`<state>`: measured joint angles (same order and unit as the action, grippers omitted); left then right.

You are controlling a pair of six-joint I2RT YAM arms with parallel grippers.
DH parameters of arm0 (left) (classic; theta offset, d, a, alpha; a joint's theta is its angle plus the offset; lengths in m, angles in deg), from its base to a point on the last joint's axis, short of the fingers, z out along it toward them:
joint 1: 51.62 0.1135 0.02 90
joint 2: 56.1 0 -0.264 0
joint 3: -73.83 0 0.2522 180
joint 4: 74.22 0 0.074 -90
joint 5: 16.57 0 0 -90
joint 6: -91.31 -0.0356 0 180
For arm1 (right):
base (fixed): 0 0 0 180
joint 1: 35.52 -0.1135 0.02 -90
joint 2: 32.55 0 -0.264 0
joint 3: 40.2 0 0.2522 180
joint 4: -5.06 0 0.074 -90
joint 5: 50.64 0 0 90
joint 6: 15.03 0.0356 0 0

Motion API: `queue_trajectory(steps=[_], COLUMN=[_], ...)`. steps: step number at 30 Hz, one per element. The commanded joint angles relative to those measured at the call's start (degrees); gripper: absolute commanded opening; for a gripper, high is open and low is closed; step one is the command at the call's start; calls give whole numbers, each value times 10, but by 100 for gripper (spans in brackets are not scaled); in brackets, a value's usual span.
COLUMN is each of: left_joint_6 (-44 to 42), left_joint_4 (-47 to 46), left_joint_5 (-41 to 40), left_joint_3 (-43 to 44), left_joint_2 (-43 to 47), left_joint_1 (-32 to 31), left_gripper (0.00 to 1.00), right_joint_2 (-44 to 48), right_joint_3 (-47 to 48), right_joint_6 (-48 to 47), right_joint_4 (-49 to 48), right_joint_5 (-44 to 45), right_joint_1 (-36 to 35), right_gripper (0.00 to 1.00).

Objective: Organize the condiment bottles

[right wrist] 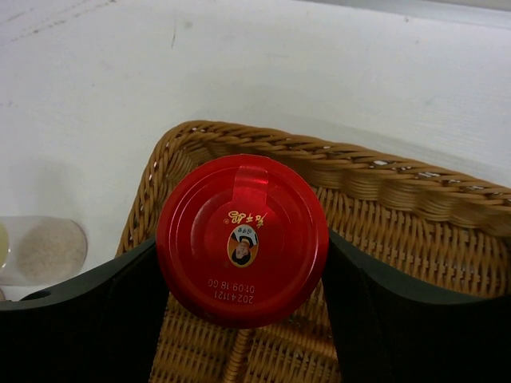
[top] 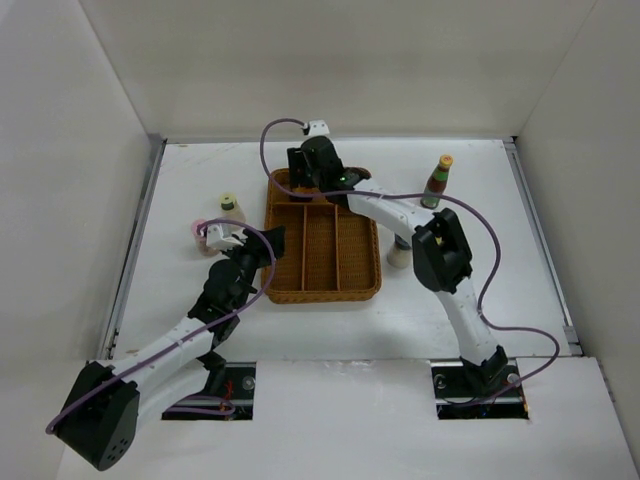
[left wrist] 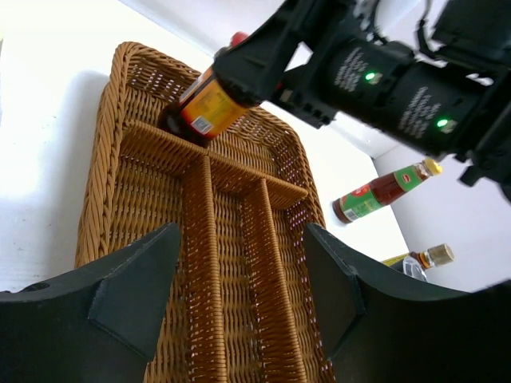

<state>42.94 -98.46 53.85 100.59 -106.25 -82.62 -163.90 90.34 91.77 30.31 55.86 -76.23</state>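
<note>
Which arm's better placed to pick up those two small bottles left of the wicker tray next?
Left, probably. The left gripper hangs open and empty beside the pale-capped bottle and pink-capped bottle; the right gripper is shut on the red-capped jar over the far end of the tray.

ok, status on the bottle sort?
Right gripper shut on red-capped jar, tilted in far compartment of wicker tray. Left gripper open, empty, left of tray. No obstruction seen.
</note>
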Motion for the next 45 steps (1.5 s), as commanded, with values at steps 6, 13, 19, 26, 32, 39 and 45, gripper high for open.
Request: queue_trajectory(steps=[6, 13, 19, 26, 32, 39, 45], left_joint_6=[6, 6, 6, 8, 12, 13, 12], left_joint_4=[-35, -39, -39, -40, -52, -52, -52], left_joint_5=[5, 5, 4, 4, 13, 16, 17], left_joint_3=[-1, 0, 0, 3, 8, 12, 12], left_joint_2=[-13, -26, -28, -35, -55, -60, -63], left_joint_1=[4, 4, 6, 6, 1, 2, 1], left_gripper=[62, 62, 62, 63, 63, 63, 63], right_joint_2=[3, 69, 200, 425, 521, 479, 429], right_joint_3=[39, -4, -101, -330, -454, -458, -449], right_joint_6=[25, 16, 8, 4, 13, -14, -11], right_joint_4=[-115, -150, -191, -193, -155, -102, -105], right_joint_5=[6, 4, 2, 22, 111, 119, 72], right_joint_1=[-18, -20, -3, 96, 196, 268, 298], right_gripper=[72, 87, 85, 22, 37, 66, 70])
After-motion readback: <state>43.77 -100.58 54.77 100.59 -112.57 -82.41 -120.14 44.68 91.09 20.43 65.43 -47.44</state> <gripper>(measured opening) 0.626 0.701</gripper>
